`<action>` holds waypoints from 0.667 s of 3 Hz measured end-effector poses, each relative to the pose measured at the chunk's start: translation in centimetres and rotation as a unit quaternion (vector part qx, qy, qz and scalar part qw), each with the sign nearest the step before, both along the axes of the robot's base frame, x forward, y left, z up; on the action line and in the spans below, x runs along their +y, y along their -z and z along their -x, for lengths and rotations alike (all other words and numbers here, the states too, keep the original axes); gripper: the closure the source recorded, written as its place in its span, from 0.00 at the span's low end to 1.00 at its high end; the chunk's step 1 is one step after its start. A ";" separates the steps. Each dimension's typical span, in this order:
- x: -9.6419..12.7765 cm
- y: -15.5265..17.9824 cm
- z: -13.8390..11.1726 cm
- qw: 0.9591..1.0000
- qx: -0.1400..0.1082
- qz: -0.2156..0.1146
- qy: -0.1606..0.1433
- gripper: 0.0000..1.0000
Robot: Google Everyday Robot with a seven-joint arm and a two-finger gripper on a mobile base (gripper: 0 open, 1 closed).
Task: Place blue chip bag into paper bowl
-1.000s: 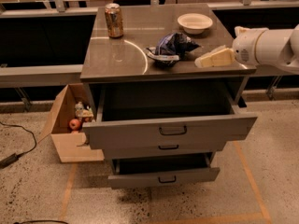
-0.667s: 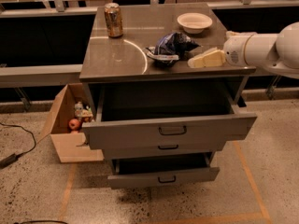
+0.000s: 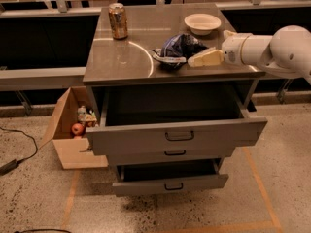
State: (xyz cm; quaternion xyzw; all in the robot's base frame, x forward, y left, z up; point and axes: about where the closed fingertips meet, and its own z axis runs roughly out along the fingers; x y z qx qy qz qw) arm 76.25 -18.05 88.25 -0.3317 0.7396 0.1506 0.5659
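Note:
The blue chip bag (image 3: 176, 49) lies crumpled on the grey cabinet top (image 3: 126, 57), right of centre, with a white patch at its front. The paper bowl (image 3: 202, 23) stands empty behind it, toward the back right of the top. My gripper (image 3: 198, 58) comes in from the right on a white arm, its cream fingers pointing left and reaching the bag's right edge, low over the top.
A gold-brown drink can (image 3: 118, 21) stands at the back left of the top. Two drawers (image 3: 177, 135) below hang open toward the front. A cardboard box (image 3: 73, 130) with small items sits on the floor at the left. A cable (image 3: 19, 154) lies on the floor.
My gripper has moved left along the top, from near the right edge up to the chip bag's right side. The bag, bowl and can have not moved.

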 end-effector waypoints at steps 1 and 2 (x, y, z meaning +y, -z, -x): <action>1.2 0.7 -2.1 1.000 -0.007 -0.006 -0.019 0.00; 2.7 1.7 -3.3 0.999 -0.006 -0.013 -0.045 0.17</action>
